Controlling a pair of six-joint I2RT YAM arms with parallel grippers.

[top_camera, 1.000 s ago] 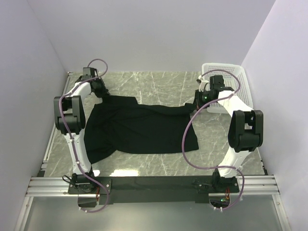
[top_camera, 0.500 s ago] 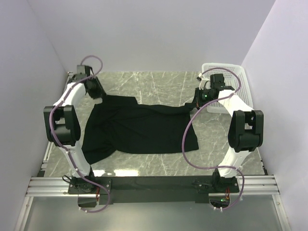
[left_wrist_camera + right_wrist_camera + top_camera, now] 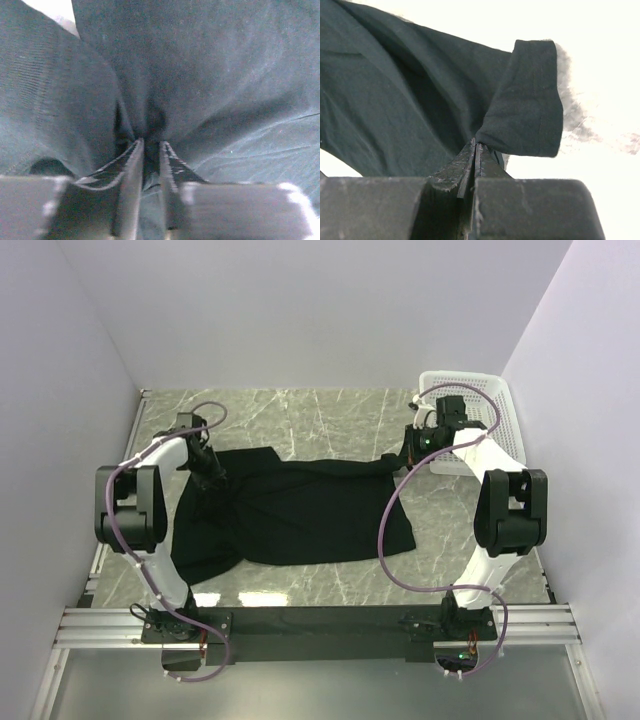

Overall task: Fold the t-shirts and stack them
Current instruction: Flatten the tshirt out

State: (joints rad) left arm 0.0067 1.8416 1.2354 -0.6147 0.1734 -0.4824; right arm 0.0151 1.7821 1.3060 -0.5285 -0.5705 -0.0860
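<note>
From the top, the black shirt lies spread on the table, in the middle, with its long way going left to right; the left gripper is down on its far left part; the right gripper is at its far right corner, just beside the white basket; the shirt looks soft, light and floppy, so I think it will sag and bunch if held in the middle; the corners and hems look like the best spots to hold; there is bare table on the far side and a thin strip on the near side, so there is room to pull and fold; walls stand close on the left and right, and the basket fills the far right corner, so the right arm has less room there

In the left wrist view, the left gripper has its fingers almost together, with a small gap between them as they open; wrinkles run in to the tips; cloth fills nearly the whole view, and a stitched hem shows at the left

In the right wrist view, the right gripper is pressed tight on the shirt's edge, right by the sleeve; the sleeve sticks out to the right; the table is too bright to see
</note>
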